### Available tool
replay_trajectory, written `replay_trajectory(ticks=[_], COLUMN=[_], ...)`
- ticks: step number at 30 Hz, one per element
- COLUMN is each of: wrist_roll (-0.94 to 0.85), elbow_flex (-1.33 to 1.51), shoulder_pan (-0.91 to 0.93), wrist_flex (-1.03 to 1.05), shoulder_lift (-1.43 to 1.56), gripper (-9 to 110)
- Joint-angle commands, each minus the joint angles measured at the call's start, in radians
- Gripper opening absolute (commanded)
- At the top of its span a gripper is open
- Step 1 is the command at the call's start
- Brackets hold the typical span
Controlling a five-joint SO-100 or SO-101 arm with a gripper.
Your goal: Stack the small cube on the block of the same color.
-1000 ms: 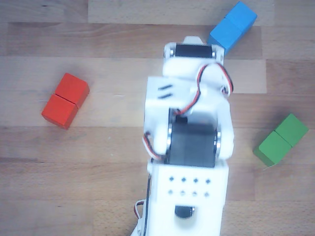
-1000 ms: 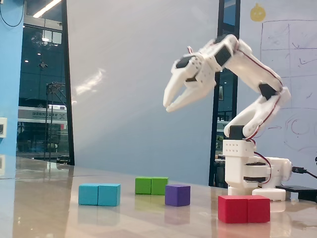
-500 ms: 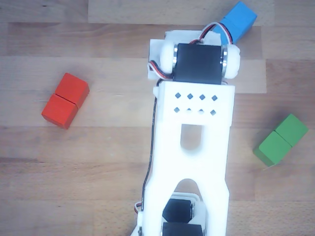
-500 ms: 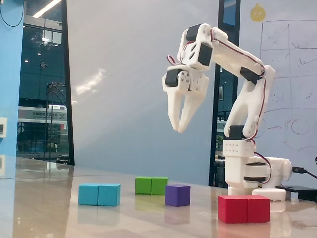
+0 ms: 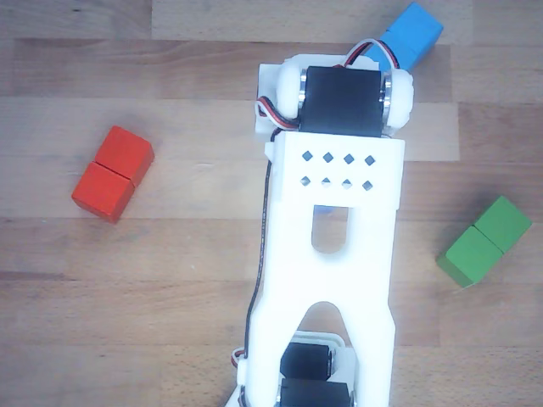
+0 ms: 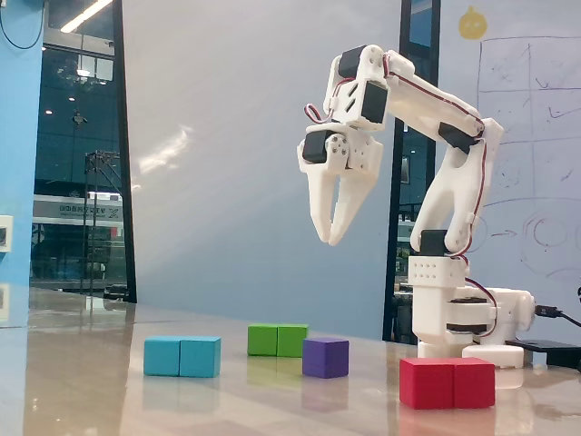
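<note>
In the fixed view the small cube (image 6: 325,357), dark violet-blue, rests on the table between the other blocks. The sky-blue two-cube block (image 6: 182,356) lies to its left. My gripper (image 6: 329,241) hangs high above the cube and points straight down. Its fingers are shut and hold nothing. In the other view the white arm (image 5: 335,254) fills the middle and hides the gripper and the small cube. Only the far end of the sky-blue block (image 5: 413,38) shows at the top right.
A red two-cube block (image 5: 113,173) (image 6: 447,382) lies to one side and a green one (image 5: 485,241) (image 6: 278,340) to the other. The arm's base (image 6: 458,318) stands at the right of the fixed view. The table is light wood planks.
Over the last second the wrist swung from a forward slant to pointing straight down, and the jaws stayed shut. In the last half second the gripper only shifted slightly.
</note>
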Motion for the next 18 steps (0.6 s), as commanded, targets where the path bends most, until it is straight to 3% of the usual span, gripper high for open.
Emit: replay_trajectory(ticks=[1,5,13,18], wrist_roll=[0.005,0.002,0.003,0.003], elbow_flex=[-0.092,-0.092,-0.092,-0.091], shoulder_pan=[-0.003,-0.057,-0.354,-0.279], wrist_flex=[0.015,-0.018,-0.104,-0.094], shoulder_lift=[0.008,0.008,0.006,0.006], gripper=[0,0,0,0])
